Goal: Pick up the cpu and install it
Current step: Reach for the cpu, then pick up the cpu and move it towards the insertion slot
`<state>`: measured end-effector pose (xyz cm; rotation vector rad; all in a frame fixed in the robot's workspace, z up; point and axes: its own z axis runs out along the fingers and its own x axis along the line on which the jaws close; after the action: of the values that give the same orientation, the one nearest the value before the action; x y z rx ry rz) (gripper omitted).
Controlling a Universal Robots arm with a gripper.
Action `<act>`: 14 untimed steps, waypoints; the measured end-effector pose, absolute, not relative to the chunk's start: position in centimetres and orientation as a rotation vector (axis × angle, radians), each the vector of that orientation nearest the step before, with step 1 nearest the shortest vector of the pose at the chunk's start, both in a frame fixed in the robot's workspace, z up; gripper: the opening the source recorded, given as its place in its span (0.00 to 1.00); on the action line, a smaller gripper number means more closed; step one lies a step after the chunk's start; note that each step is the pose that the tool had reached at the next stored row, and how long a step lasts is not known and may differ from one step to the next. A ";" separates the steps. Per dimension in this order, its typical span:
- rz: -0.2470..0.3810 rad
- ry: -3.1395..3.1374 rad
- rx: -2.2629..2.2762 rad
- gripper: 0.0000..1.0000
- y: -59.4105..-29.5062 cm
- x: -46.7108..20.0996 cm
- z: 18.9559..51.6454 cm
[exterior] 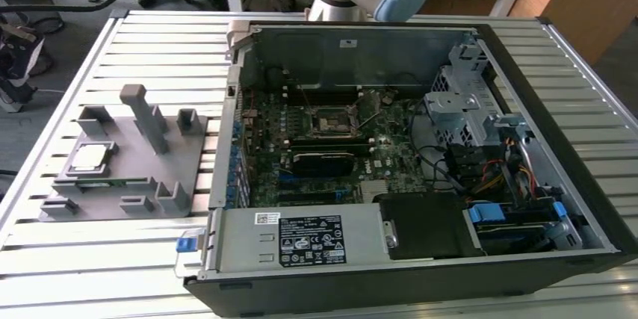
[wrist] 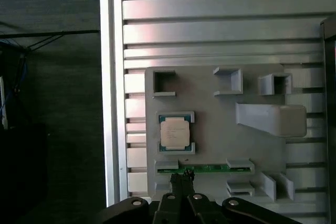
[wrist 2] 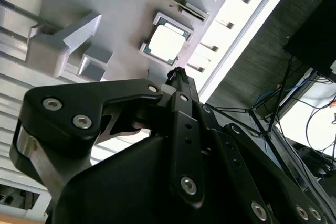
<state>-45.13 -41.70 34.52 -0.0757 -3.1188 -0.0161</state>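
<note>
The cpu point(exterior: 90, 158) is a small silvery square chip with a green rim. It lies flat in a holder on the grey fixture plate point(exterior: 140, 184), at the exterior view's left of the open computer case point(exterior: 419, 147). Both wrist views look down on the cpu point(wrist: 175, 132) point(wrist 2: 167, 41) from well above. My gripper point(wrist: 182, 179) point(wrist 2: 177, 73) hangs above the plate, apart from the chip, its black fingers together with nothing between them. The black-framed socket point(exterior: 327, 121) sits on the green motherboard inside the case.
A thin green memory stick point(wrist: 205, 169) lies in a slot of the plate beside the cpu. A tall grey post point(exterior: 146, 117) and several low brackets rise from the plate. The slatted metal table point(exterior: 119, 259) ends at an edge close to the plate.
</note>
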 end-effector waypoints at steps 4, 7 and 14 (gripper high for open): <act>-0.014 -3.121 -0.075 0.11 -41.7 -46.1 34.4; -0.013 -3.121 -0.038 0.11 -41.7 -46.2 34.3; -0.010 -3.120 0.104 0.11 -41.6 -46.2 34.0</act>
<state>-46.21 -41.59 34.01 0.1041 -3.1196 -0.0103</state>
